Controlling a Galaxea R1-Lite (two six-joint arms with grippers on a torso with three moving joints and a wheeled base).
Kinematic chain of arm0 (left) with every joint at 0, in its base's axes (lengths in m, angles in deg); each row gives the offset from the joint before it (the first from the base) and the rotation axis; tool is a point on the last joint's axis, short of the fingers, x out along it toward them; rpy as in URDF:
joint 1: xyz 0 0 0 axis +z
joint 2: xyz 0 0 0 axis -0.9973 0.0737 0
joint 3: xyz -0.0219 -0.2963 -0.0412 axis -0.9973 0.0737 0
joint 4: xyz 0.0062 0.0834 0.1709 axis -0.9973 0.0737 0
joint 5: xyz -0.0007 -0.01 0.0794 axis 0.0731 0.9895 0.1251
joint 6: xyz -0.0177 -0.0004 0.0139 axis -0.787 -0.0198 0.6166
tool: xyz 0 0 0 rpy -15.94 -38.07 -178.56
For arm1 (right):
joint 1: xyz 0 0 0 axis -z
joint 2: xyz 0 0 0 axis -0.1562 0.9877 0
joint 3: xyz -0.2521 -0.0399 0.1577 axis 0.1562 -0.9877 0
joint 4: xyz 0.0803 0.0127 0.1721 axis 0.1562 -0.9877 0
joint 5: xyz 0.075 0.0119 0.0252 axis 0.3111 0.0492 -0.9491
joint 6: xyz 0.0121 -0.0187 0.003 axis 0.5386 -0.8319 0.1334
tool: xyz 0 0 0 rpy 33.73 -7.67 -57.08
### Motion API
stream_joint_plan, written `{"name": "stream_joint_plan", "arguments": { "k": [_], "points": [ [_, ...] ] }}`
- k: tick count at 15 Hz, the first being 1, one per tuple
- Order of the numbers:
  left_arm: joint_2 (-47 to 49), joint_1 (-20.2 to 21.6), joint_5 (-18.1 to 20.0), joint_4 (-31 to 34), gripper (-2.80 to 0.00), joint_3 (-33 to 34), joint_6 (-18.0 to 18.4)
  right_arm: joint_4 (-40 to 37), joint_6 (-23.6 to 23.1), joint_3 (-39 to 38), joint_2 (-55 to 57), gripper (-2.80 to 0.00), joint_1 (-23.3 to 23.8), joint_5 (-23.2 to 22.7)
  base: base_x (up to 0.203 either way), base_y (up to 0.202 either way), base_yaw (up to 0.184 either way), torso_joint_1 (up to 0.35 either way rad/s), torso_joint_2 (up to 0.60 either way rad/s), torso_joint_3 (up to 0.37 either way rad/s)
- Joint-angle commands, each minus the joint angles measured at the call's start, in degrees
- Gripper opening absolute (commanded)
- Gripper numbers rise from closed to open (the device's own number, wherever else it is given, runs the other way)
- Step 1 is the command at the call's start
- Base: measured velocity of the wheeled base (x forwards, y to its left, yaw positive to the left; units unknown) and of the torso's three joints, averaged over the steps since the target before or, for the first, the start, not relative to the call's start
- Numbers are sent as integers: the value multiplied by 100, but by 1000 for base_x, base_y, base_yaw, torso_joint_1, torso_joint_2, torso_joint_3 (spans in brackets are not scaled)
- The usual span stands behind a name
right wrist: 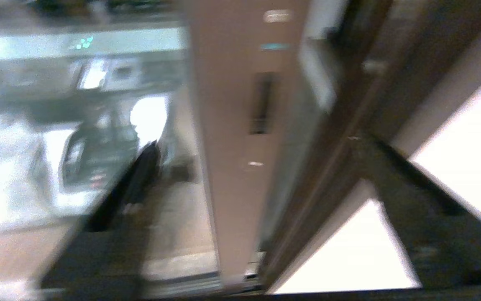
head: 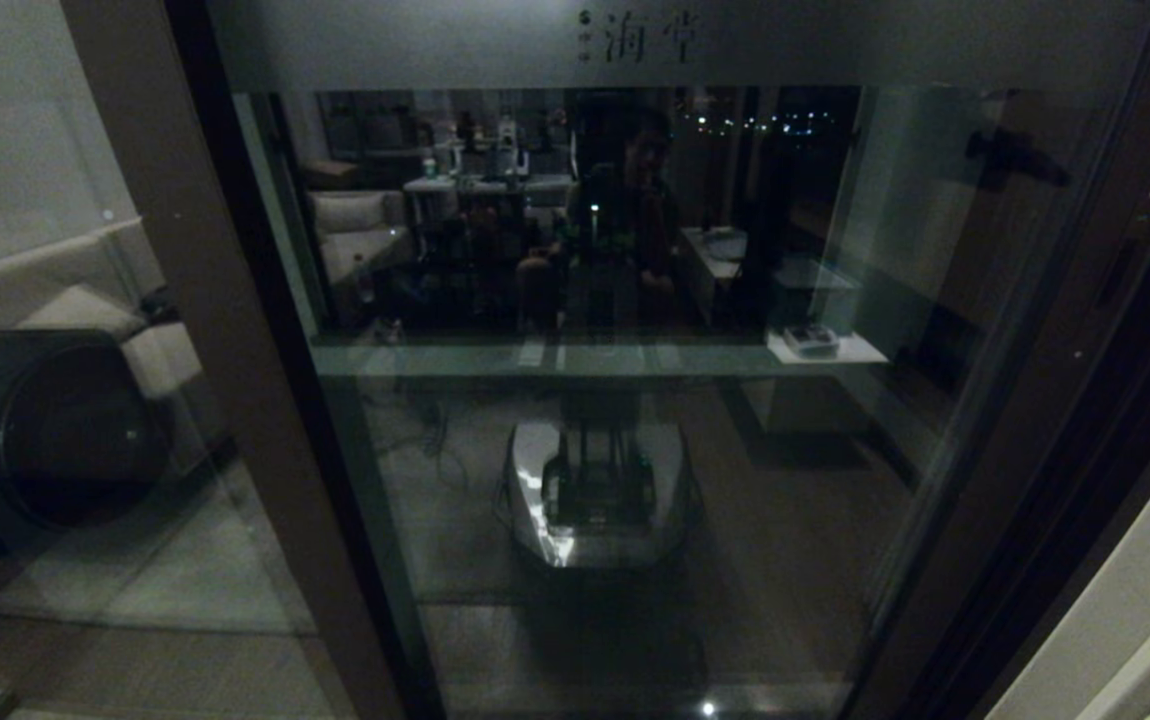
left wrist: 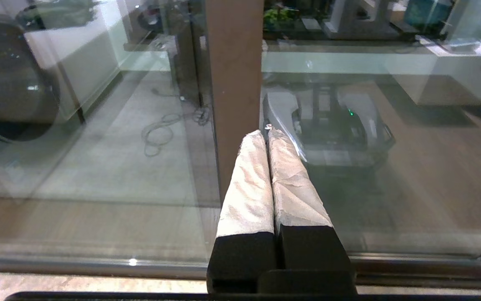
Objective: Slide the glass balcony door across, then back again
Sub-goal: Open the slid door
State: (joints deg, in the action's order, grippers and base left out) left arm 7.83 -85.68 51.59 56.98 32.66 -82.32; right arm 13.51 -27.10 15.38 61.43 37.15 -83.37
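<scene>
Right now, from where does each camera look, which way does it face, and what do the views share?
Head: on the robot's head, facing the glass balcony door; no arm shows, only the robot's reflection.
Left wrist: behind the left gripper, its fingers pressed together, tips near a brown frame post.
Right wrist: behind the open right gripper, facing the door's stile and recessed handle.
Shared: all three show the door glass.

Dark round-fronted washing machine behind the left pane; coiled cable on the floor beyond the glass.
</scene>
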Motion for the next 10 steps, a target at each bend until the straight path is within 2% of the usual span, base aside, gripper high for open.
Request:
{"name": "stream_joint_plan", "arguments": {
  "k": [1, 10],
  "points": [
    [-1, -1, -1, 0, -280, 9, 0, -2, -1, 53, -38, -280, 66, 24, 0, 0, 0, 0, 0, 0],
    [-1, -1, -1, 0, -280, 9, 0, -11, 10, 387, 303, -280, 163, 33, 0, 0, 0, 0, 0, 0]
  ]
}}
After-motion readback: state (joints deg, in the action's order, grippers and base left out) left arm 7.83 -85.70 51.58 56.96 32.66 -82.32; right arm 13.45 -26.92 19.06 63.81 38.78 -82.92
